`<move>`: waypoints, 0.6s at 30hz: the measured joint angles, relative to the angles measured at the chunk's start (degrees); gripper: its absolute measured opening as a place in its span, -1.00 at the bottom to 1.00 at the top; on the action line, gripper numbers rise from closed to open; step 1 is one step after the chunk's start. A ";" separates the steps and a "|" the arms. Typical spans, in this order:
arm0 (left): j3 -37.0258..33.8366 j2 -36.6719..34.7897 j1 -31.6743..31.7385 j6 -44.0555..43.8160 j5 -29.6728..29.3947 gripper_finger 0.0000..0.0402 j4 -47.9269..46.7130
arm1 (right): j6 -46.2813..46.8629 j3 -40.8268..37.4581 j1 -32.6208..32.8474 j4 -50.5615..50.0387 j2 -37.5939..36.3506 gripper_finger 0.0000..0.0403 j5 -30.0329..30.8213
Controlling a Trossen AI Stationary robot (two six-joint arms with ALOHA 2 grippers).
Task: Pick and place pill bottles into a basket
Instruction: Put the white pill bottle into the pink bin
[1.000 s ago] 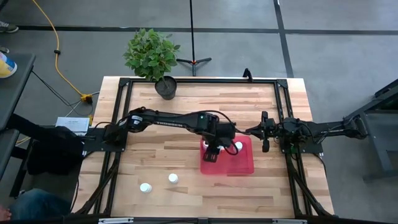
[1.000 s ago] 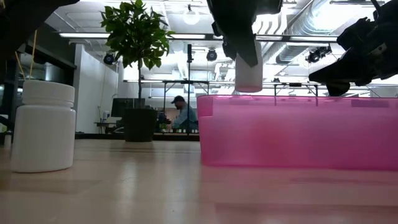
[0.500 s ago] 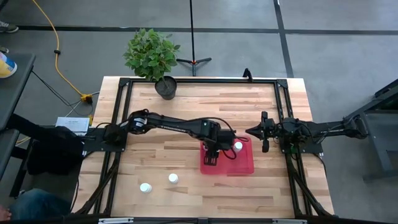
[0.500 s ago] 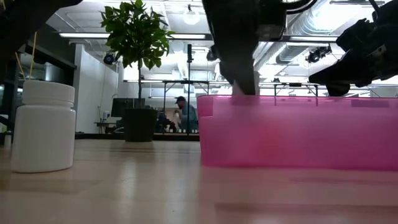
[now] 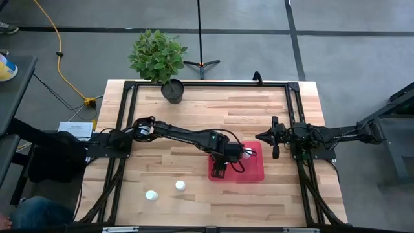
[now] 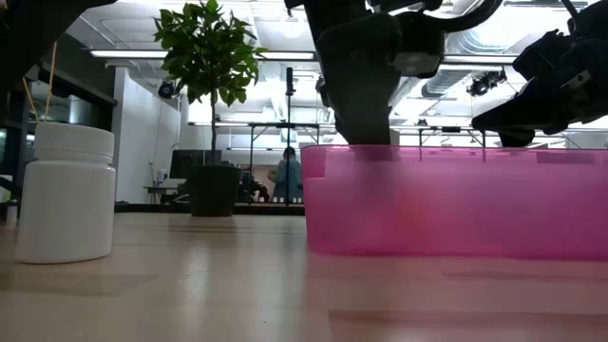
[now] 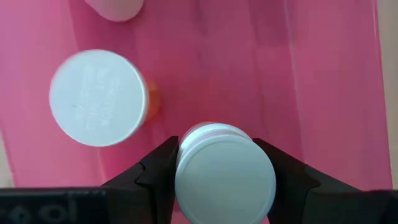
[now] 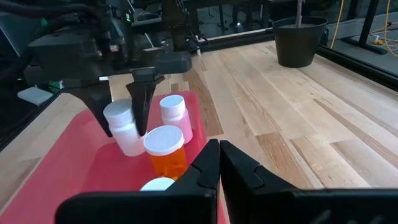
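Held bottle: small white cylindrical pill bottle with a white cap [image 7: 225, 180], pinched between the jaws of the left gripper [image 7: 221, 177], upright, down inside the basket near its left wall; also visible from the right wrist camera [image 8: 126, 127].
Basket: shallow rectangular translucent red plastic tray [image 5: 253, 172], on the counter right of centre, toward the near side; low rim shows pink at table height [image 6: 456, 199].
Other contents of basket: an orange bottle with a white cap [image 8: 166, 152], standing just beside the held bottle; a white-capped bottle [image 8: 173, 114] farther in; a further white cap [image 8: 157, 184] partly hidden behind the right gripper's fingers. From above, one white cap [image 5: 248, 152] shows at the tray's far right part.
Bottles outside basket: two small white pill bottles [image 5: 151, 195] [image 5: 180, 186], upright on the counter's near left area, well apart from the tray; one looms large at the left of the low view [image 6: 66, 193].
Left arm: reaches from the left edge across the counter to the tray, gripper pointing down into it [image 5: 220, 167].
Right gripper: [image 5: 275, 138] hovers just right of the tray's far corner; jaws pressed together [image 8: 219, 163].
Counter: light wooden butcher-block top in a black frame [image 5: 194, 110].
Surroundings: dark round pot with a leafy green plant [image 5: 172, 90] at the far left of the counter.
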 joint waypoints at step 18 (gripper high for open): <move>-1.42 0.00 0.04 -1.29 -1.95 0.07 3.31 | 0.00 0.00 0.01 0.00 0.00 -0.99 0.00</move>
